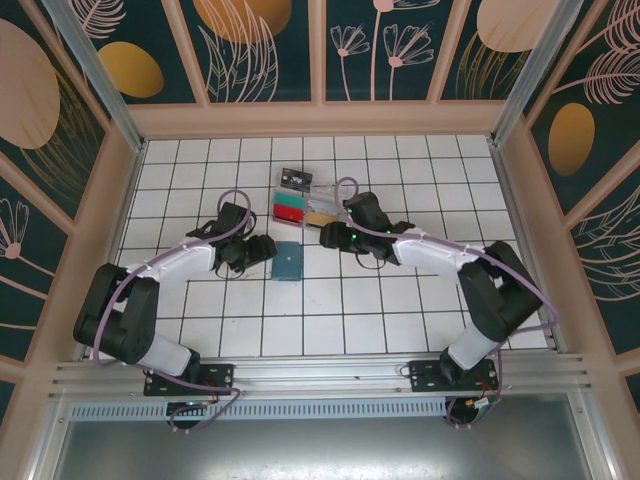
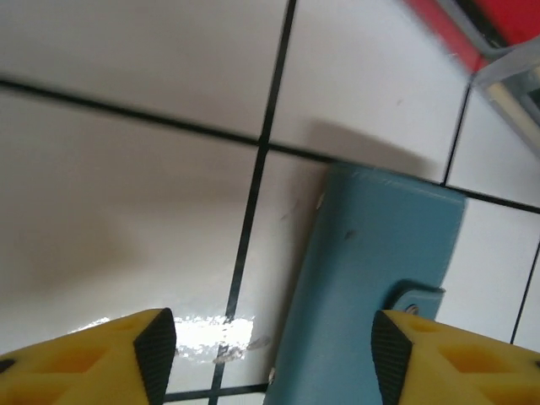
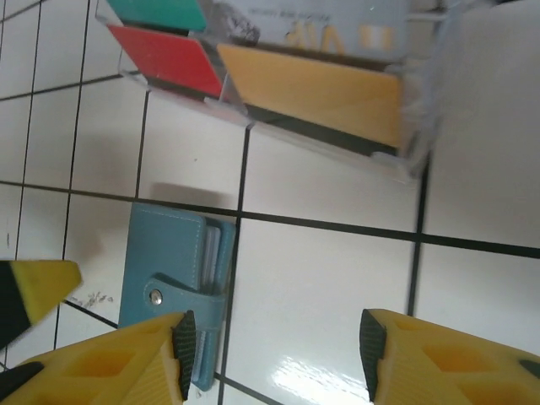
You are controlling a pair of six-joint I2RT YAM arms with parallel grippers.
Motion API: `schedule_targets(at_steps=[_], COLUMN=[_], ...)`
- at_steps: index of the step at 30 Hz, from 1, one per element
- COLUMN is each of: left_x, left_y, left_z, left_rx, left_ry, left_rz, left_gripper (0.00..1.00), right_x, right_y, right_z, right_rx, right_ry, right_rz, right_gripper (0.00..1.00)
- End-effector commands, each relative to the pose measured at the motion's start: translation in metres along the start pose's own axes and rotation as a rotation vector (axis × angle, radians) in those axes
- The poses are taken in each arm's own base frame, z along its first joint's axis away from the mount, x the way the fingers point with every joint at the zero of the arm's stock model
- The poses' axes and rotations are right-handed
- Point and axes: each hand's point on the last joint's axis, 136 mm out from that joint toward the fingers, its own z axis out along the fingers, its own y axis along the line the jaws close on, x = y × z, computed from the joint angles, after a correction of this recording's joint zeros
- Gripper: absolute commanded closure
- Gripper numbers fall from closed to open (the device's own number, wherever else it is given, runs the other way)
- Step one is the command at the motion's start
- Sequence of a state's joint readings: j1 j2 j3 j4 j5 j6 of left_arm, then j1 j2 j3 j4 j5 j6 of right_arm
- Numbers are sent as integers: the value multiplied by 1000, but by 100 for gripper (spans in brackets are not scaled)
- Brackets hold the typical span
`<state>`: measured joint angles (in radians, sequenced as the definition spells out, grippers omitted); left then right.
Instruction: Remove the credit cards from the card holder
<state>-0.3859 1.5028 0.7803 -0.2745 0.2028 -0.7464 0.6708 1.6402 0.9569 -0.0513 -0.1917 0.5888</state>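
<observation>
Now, from the top external camera you have the card holder (image 1: 288, 260) lying flat on the white tiled table (image 1: 400, 310), near the middle and between the two arms. Your left end effector (image 1: 268, 247) sits just beside its left edge, and your right end effector (image 1: 327, 238) hangs up and to the right of it, close to the clear plastic tray (image 1: 306, 209). A small black card (image 1: 293, 178) sits in the back left slot of that tray. On the left wrist camera, your left end effector (image 2: 272, 354) is spread wide with nothing pinched. The teal card holder (image 2: 380, 253) lies on the tiles below it, its left edge falling between the two fingers and its snap strap close to the right fingertip (image 2: 388, 350). On the right wrist camera, your right end effector (image 3: 277, 359) is also spread and grips nothing. The card holder (image 3: 164, 253) lies closed with its strap snapped down, just beside the left fingertip (image 3: 181, 354); whether they touch you cannot tell. Above it, the tray (image 3: 422, 110) holds a red card (image 3: 164, 59), a green card (image 3: 164, 13) and a yellow card (image 3: 312, 93).
</observation>
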Motion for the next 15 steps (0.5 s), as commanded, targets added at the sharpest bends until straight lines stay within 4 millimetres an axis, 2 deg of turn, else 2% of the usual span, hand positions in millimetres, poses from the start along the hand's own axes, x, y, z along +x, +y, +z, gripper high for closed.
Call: schedule_targets(at_steps=[1,6,10,15], left_x=[-4,0,6,24], left_y=[-13,-17,-27,-31], left_z=[10,21,25,31], left_rx=[84,115,177,231], left_ry=[2,40,77,141], left_rz=[-7,-8,-12,-48], left_gripper=[47,64,69,77], right_x=[3,3,6,8], right_y=[30,31,28,21], right_z=[10,17,21,24], right_rx=[-95,-94,-84,-52], right_ry=[65,82,94,107], right_rz=[-64,-63,-58,-44], right_gripper=[44,46,46,48])
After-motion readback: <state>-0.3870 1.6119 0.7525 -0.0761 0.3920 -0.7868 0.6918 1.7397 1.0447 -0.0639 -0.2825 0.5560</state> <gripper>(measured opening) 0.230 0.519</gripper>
